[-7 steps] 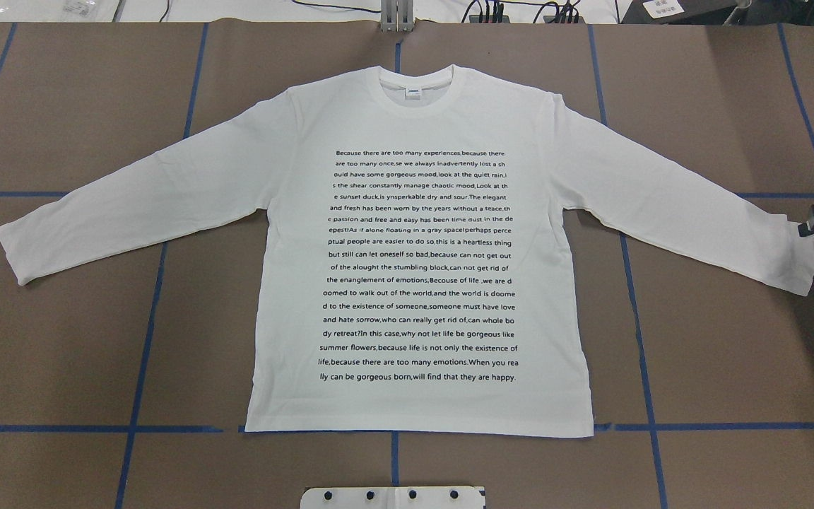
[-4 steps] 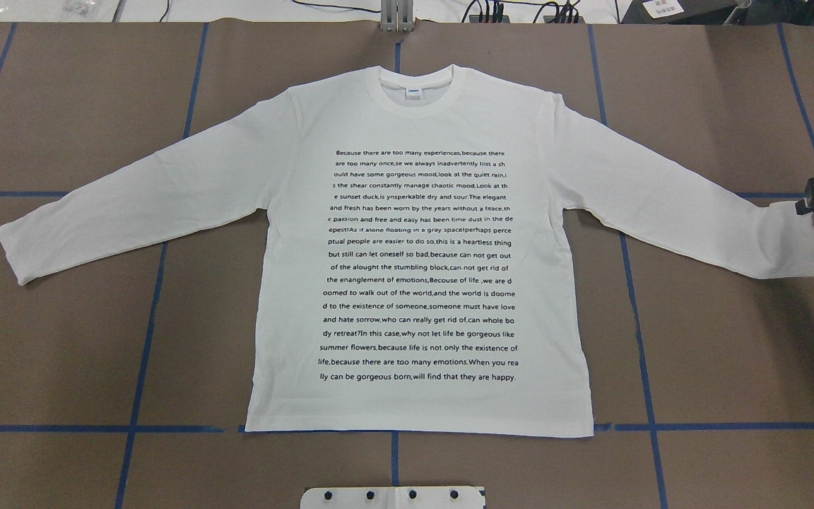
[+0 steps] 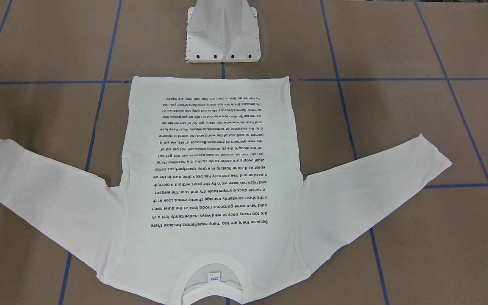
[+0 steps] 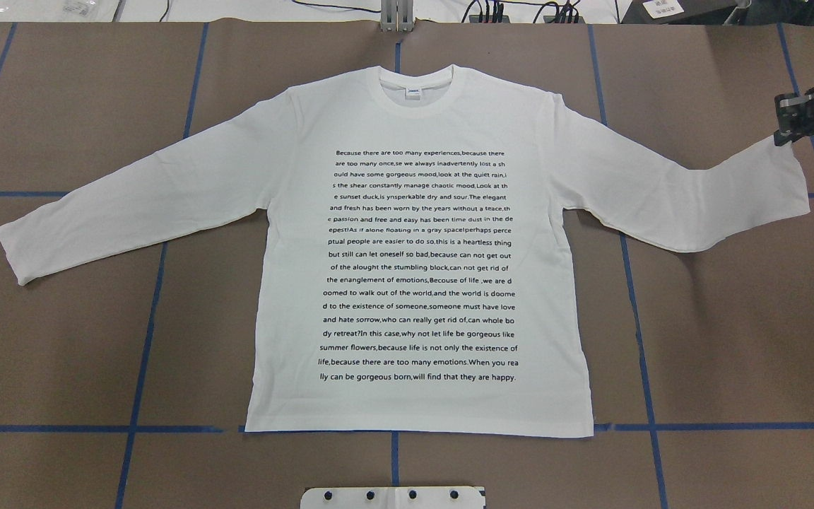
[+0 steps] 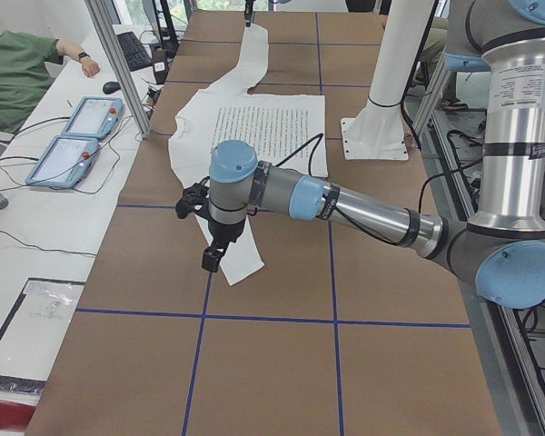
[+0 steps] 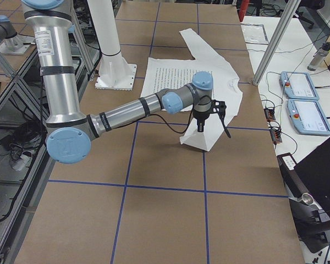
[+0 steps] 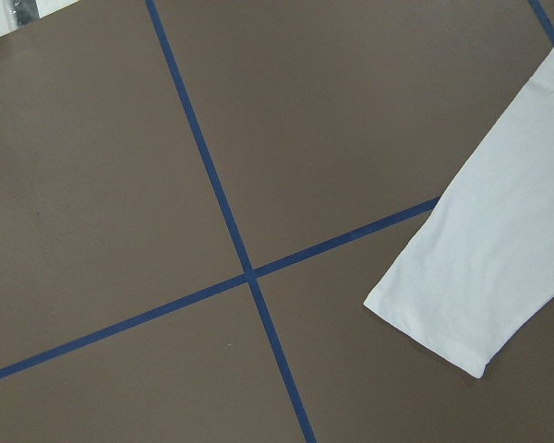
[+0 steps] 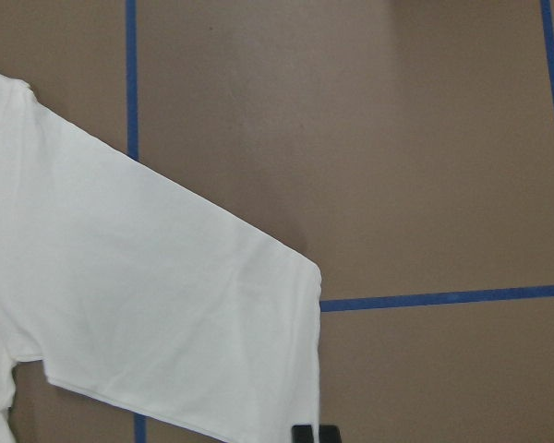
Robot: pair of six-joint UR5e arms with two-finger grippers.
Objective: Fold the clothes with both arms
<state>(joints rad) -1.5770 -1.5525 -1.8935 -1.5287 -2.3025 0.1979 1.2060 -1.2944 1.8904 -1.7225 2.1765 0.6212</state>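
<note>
One shirt [image 4: 421,247] lies flat on the table [image 4: 61,353], print up. In the overhead view its collar [image 4: 421,92] points to 12 o'clock and its hem to 6. The left sleeve [image 4: 131,205] runs out flat toward 8 o'clock. The right sleeve [image 4: 682,191] runs toward 3, but its end kinks up toward 2 o'clock. There the right gripper [image 4: 783,134] has its fingers pinched on a corner of the cuff and holds it off the table. From the right-side view the cloth hangs from it like a small tent.

The left gripper [image 5: 211,259] hovers high above the table, to one side of the left cuff [image 7: 434,314]. It shows only from the side, so I cannot tell whether its fingers are apart or together. Its wrist camera shows that cuff lying flat and untouched.

I judge the cloth to be light, thin and limp. It will drape from whatever point holds it, sag between two holds, and drag on the table rather than slide as a sheet. It is not fragile, but a one-corner pinch lets the sleeve twist and crease. The doubled edges (cuffs, shoulder seams, hem corners) look like the firmest places to grip. For the body fold, one hold at the 12 o'clock shoulder and one at the 6 o'clock hem corner on the same side would probably keep the edge straight.
</note>
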